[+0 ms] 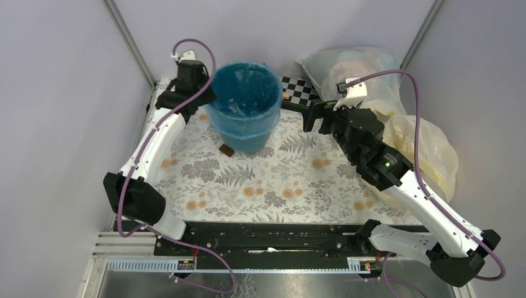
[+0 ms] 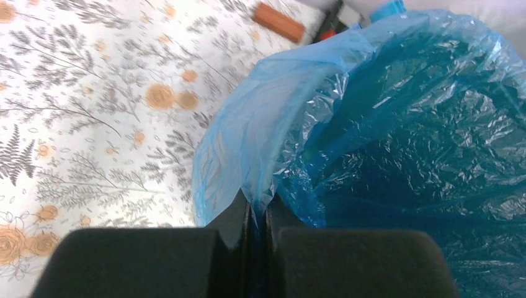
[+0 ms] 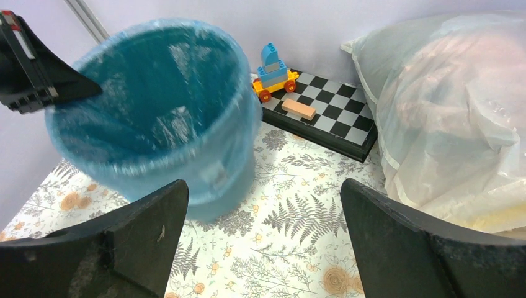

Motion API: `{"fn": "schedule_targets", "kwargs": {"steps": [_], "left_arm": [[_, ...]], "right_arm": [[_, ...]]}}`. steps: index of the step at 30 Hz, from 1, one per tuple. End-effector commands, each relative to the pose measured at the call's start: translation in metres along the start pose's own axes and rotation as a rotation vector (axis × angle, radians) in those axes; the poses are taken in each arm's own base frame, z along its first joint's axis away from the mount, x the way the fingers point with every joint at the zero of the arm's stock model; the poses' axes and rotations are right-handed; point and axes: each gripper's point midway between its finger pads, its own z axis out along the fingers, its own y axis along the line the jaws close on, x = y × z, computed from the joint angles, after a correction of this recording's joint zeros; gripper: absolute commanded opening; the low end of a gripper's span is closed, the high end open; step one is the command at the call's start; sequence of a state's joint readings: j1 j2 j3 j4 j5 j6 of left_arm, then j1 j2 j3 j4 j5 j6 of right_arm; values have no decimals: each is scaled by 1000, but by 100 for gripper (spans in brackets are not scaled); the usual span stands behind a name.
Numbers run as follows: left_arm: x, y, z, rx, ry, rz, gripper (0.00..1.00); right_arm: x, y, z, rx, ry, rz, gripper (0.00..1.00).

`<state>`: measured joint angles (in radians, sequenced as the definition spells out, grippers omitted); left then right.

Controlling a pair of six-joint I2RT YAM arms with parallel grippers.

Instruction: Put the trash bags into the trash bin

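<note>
Pale lilac walls (image 1: pixel 62 93) enclose a table spread with a fern-and-flower print cloth (image 1: pixel 273 180). Toward 12 o'clock on the cloth stands the teal trash bin (image 1: pixel 248 144), upright, with the thin blue trash bag (image 2: pixel 397 124) lining its inside and folded out over the rim. The left gripper (image 2: pixel 254 214) sits at the bin's 9 o'clock side, its fingers pressed together on a fold of the bag's overhanging edge. The right gripper (image 3: pixel 263 192) hangs at the bin's 3 o'clock side, clear of it, jaws spread wide with nothing between them. A small brown block (image 1: pixel 226 149) lies at the bin's base, about 7 o'clock. Behind the bin, around 1 o'clock, a checkerboard (image 3: pixel 347 115) carries a toy car (image 3: pixel 273 71) and a wooden block (image 3: pixel 298 109). Further round, at 2 to 3 o'clock, rest a stuffed clear bag (image 3: pixel 446 105) and pale-yellow bags (image 1: pixel 434 149).
</note>
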<state>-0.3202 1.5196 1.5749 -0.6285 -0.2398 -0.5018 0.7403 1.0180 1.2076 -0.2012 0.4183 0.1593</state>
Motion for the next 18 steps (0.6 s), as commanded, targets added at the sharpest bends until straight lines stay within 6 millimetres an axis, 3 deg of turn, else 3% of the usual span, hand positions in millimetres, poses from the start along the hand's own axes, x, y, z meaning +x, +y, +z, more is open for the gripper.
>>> {"fn": "schedule_targets", "kwargs": {"steps": [1, 3, 10, 18], "left_arm": [[-90, -6, 0, 150, -204, -176, 0], [-102, 2, 8, 178, -216, -219, 0], [-134, 63, 33, 86, -267, -296, 0], [-138, 100, 62, 29, -287, -337, 0]], "right_arm": [[-12, -8, -2, 43, -54, 30, 100], [-9, -9, 0, 48, -49, 23, 100], [-2, -10, 5, 62, -30, 10, 100], [11, -30, 6, 164, -61, 26, 100]]}}
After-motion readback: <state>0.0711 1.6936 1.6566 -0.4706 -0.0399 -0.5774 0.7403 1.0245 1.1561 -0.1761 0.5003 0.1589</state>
